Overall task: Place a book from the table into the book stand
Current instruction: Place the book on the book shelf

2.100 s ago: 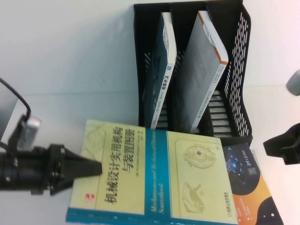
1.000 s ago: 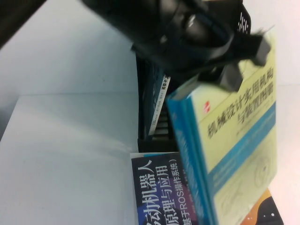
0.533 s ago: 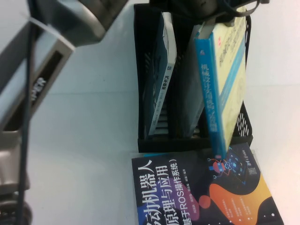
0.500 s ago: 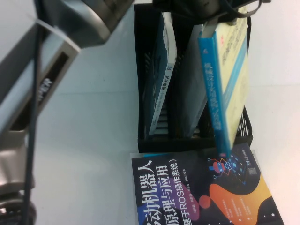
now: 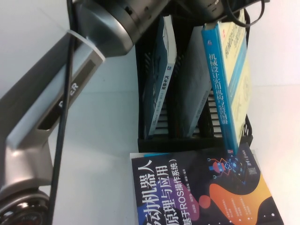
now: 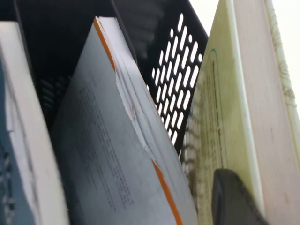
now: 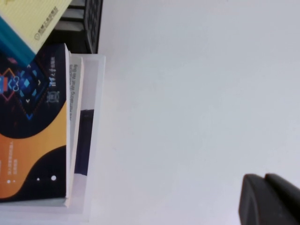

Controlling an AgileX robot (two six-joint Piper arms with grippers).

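Observation:
The pale yellow book [image 5: 230, 79] with the blue spine stands on edge, tilted, at the right slot of the black book stand [image 5: 139, 93]. Its lower corner reaches the stand's front right corner. My left gripper [image 5: 224, 16] is shut on the book's top edge above the stand. In the left wrist view one dark finger [image 6: 233, 199] presses the yellow cover [image 6: 220, 117] beside the stand's perforated wall [image 6: 178, 70]. Whether the book rests on the base is hidden. My right gripper [image 7: 269, 199] is shut and empty over the bare white table [image 7: 187, 93], out of the high view.
A teal book [image 5: 161, 70] leans in the left slot and a grey orange-edged book [image 5: 194, 89] in the middle slot. A black book with an orange-purple robot cover [image 5: 201, 187] lies flat in front of the stand. My left arm [image 5: 70, 89] crosses the table's left side.
The left gripper carried the yellow book from in front of the stand up and over it, and now holds it at the right slot. It now stands higher and more upright than at first.

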